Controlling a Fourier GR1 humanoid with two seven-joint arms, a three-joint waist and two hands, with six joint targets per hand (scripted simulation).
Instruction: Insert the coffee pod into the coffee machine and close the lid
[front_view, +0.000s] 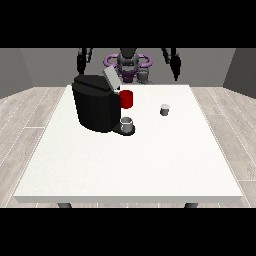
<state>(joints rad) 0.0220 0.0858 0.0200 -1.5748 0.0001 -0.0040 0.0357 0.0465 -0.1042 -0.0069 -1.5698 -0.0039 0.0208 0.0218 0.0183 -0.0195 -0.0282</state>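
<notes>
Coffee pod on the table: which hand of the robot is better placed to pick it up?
Probably the robot's left hand, at the view's right. The coffee pod lies right of the table's middle, nearer that side, while the coffee machine stands before the other hand.

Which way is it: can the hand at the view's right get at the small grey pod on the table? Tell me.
Probably yes. The coffee pod stands alone on the white table, on the same side as the hand at the view's right, which is raised above the far edge. The coffee machine sits off to the other side.
</notes>
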